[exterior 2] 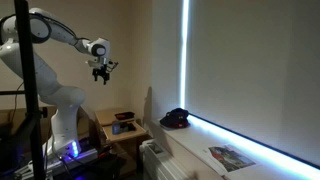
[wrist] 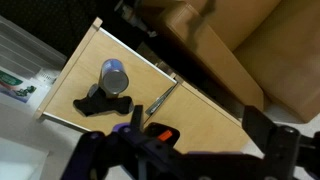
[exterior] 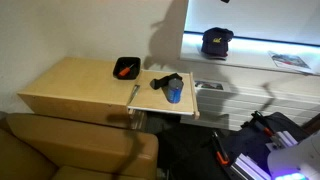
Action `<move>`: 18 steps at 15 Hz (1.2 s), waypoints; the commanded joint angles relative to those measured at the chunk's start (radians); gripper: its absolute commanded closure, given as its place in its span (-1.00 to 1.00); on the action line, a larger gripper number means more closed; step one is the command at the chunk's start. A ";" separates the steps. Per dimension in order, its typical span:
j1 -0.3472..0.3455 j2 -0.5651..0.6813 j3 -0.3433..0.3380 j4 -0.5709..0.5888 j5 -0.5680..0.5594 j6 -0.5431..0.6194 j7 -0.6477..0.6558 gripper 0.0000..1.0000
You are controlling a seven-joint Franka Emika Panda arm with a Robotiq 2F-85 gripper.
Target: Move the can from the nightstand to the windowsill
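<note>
— Now, whereabouts of the can (exterior: 175, 92)?
— Stood upright on the thin extension board (exterior: 150, 104) of the nightstand (exterior: 70, 85), near the centre of the frame in an exterior view. Sat just beside a flat black object (exterior: 163, 81), with a slim pen-like tool (exterior: 134, 93) lying at the board's left edge. Showed up left of centre in the wrist view, grey top turned toward the camera.
— And the gripper (exterior 2: 103, 72)?
— Hung high in the upper left of an exterior view, well apart from the can, with jaws released. Spread wide across the bottom of the wrist view, grasping nothing.
— Anything on the windowsill (exterior 2: 195, 140)?
— Carried a dark navy cap (exterior 2: 176, 118) and, toward the lower right of the frame, a flat magazine (exterior 2: 232, 157). Glowed bluish along the bottom of the blind.
— Anything else on the nightstand?
— Bore a black tray (exterior: 126, 67) with something orange inside, up and to the left of the can.
</note>
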 commanded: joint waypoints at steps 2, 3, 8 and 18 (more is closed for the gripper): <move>-0.035 0.046 0.039 -0.017 -0.021 0.030 -0.011 -1.00; -0.038 0.058 0.049 -0.027 -0.027 0.057 -0.005 -1.00; -0.031 0.242 0.146 0.017 -0.108 0.258 0.088 -1.00; -0.082 0.384 0.164 -0.104 -0.120 0.385 0.263 -1.00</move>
